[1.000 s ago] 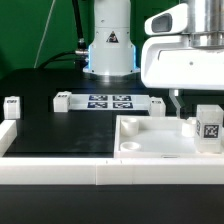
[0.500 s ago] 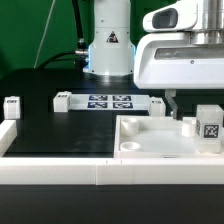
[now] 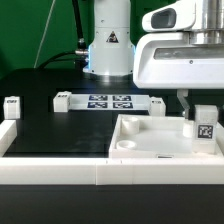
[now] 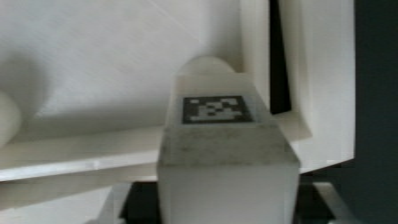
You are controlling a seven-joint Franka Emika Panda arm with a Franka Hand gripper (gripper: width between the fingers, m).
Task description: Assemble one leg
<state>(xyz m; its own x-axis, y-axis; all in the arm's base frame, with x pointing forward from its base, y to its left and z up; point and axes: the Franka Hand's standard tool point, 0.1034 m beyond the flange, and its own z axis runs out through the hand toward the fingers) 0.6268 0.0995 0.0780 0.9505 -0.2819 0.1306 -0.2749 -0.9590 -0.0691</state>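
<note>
Wrist view, tool (image 4: 222, 190) gripping leg (image 4: 221, 120)

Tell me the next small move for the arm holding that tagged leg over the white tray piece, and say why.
Probably a slight turn, then releasing the grip. The leg stands upright by the right end of the tray-shaped piece in the exterior view, and in the wrist view it sits centred in the gripper. Whether it has seated is not visible, so keep turning it before releasing.

Black table top (image 3: 60, 130), white rail (image 3: 50, 172) along its near edge, dim cabled backdrop
</note>
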